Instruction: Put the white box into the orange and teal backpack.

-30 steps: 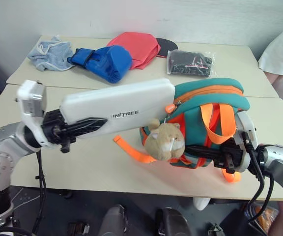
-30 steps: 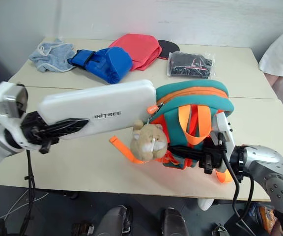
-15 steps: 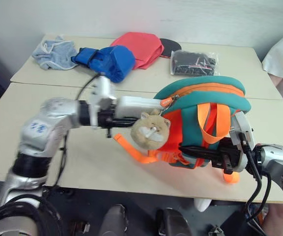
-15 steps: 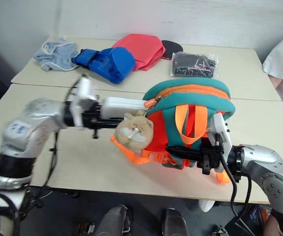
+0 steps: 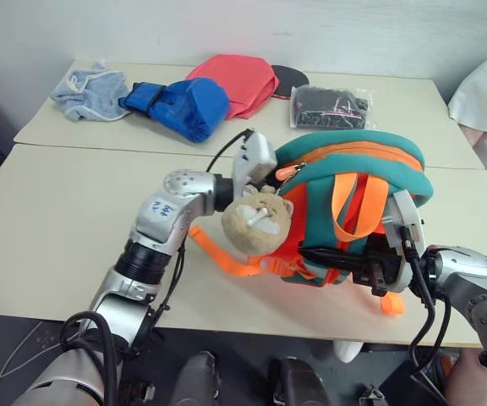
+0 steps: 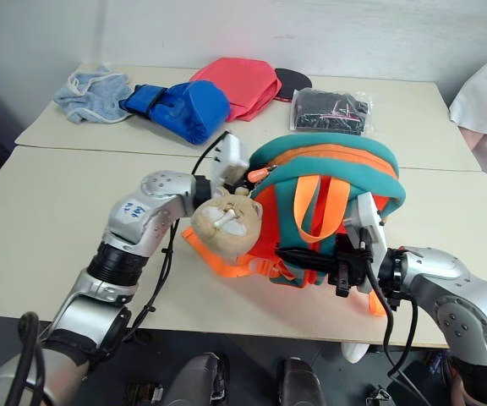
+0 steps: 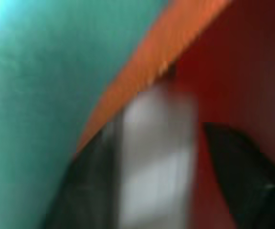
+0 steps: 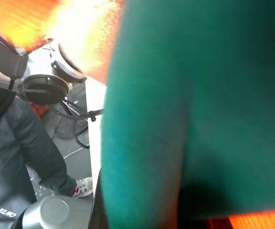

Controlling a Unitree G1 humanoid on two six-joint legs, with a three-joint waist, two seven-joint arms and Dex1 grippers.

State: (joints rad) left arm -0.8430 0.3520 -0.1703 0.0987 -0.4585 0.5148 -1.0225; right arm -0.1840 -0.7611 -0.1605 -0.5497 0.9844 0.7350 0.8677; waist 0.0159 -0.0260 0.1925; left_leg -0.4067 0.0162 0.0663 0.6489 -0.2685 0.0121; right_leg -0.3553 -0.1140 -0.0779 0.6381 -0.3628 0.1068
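While your left hand (image 7: pixel 156 191) sits inside the mouth of the orange and teal backpack (image 5: pixel 353 169), its black fingers (image 7: pixel 237 157) stand apart on either side of the white box (image 7: pixel 154 162), which lies between them against the red lining; whether they press on it you cannot tell. From the head views the box is hidden inside the bag, and your left wrist meets the opening just above the tan plush hamster (image 5: pixel 256 222). Your right hand (image 5: pixel 311 254) is clamped shut on the backpack's lower front, among the orange straps (image 5: pixel 358 203), holding the bag upright on the desk (image 5: pixel 57 211). Farther back lie a blue boxing glove (image 5: pixel 180 106), a red-pink cloth (image 5: pixel 235 80), a grey-blue towel (image 5: pixel 91 91) and a clear packet of dark items (image 5: pixel 328 107).
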